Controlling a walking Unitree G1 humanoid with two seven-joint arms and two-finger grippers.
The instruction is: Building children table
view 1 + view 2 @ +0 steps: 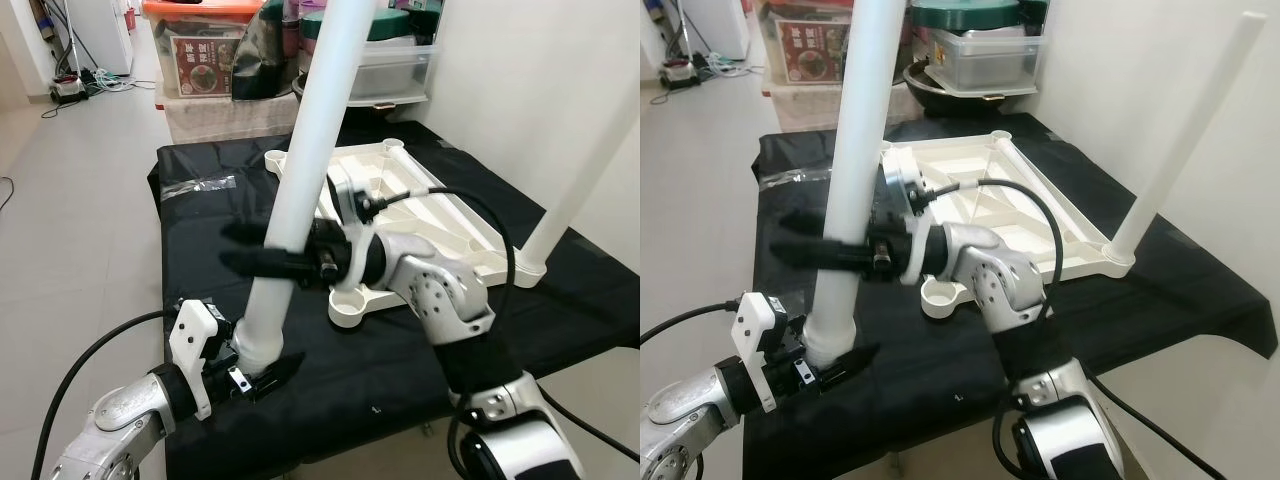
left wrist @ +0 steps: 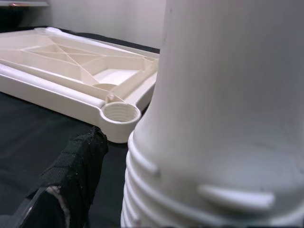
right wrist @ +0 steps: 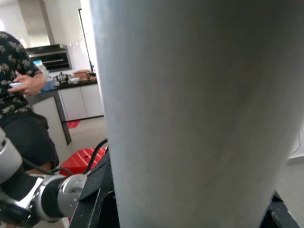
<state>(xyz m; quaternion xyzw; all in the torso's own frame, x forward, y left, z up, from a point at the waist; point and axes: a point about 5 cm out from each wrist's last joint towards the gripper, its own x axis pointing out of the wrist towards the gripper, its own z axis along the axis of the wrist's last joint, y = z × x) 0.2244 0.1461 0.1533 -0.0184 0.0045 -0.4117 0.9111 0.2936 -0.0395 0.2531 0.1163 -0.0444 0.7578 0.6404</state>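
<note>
One leg (image 1: 575,170) already upright in upturned tabletop (image 1: 420,215); second leg (image 1: 305,180) clamped by right gripper (image 1: 262,250) with left gripper (image 1: 262,372) open around it, near socket (image 1: 348,302) unfilled.

The right gripper's fingers (image 1: 805,250) clasp the upright white leg (image 1: 845,190) beside the tabletop (image 1: 1040,215).

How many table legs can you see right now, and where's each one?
2. One leg is held upright by the right gripper, with the left open around its lower end. Another leg stands in the tabletop's near-right corner socket.
</note>
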